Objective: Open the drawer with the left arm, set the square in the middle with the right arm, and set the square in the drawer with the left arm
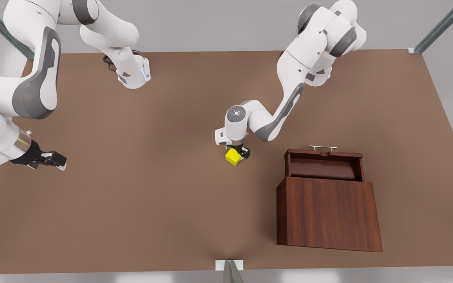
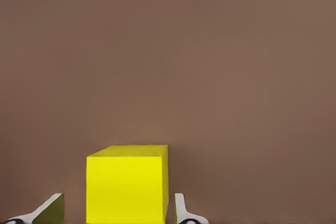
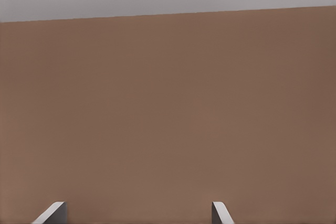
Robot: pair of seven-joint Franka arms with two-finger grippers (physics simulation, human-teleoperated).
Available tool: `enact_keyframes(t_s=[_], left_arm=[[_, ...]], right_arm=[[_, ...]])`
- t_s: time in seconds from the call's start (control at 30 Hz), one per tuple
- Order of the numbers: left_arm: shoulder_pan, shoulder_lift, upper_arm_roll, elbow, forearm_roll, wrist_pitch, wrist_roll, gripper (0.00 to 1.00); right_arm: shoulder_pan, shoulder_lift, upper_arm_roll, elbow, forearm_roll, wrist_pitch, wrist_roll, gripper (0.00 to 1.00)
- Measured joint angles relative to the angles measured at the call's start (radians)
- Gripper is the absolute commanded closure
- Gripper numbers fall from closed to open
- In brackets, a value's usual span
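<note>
I have the left gripper point(image 1: 239, 152) down at the middle of the table point(image 1: 132, 204), straddling the square point(image 1: 232, 157), a small bright yellow cube sitting flat on the bare surface a little to the left of the cabinet point(image 1: 328, 212) in the front view. In the left wrist view the square point(image 2: 127, 184) stands between my two fingertips point(image 2: 181, 209), with one fingertip close to its side and the other showing a gap, so I read the gripper as spread around it and not yet pinching. The drawer point(image 1: 324, 164) is already pulled out on the far side of the cabinet, its silver handle point(image 1: 323, 148) beyond it and its tray bare. The right gripper point(image 1: 55, 159) waits well off at the front view's left edge, fingers spread over bare table in its own wrist view. I judge the cube to be rigid and light, with smooth flat faces that could slip under an off-centre squeeze, so I would take it on two opposite vertical faces, pads square and centred, low enough that it cannot pivot when lifted toward the drawer.
</note>
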Motion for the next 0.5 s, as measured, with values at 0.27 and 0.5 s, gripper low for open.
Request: enact_keyframes(t_s=[0.27, 0.5], left_arm=[[-0.002, 0.053, 0.002, 0.0, 0.005, 0.021, -0.011, 0.0], [-0.002, 0.063, 0.002, 0.0, 0.004, 0.035, -0.017, 0.27]], right_arm=[[0.0, 0.001, 0.0, 0.0, 0.001, 0.0, 0.0, 0.0], [0.001, -0.001, 0.001, 0.0, 0.002, 0.0, 0.0, 0.0]])
